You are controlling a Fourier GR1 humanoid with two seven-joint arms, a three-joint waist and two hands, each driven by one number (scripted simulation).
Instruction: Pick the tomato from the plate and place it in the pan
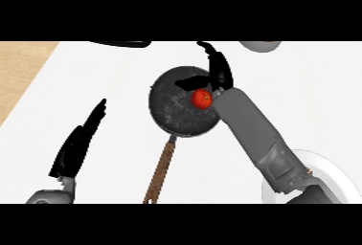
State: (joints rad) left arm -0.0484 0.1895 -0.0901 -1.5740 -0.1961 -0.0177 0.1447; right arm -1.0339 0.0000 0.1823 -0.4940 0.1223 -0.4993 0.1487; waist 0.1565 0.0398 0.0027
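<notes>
One tomato (202, 98), one pan (176, 107), one plate (338, 173) — the tomato sits over the pan, beside the right hand (218, 72); left hand (79, 141) rests straight-fingered.

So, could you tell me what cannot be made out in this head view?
- Tomato: whether it rests on the pan or is still held; the right hand is close beside it.
- Right hand: its finger pose, seen edge-on.
- Plate: much is hidden by the right forearm and cut off by the right edge.
- Pan handle: its end is cut off at the bottom.
- Left hand: open, resting at lower left.
</notes>
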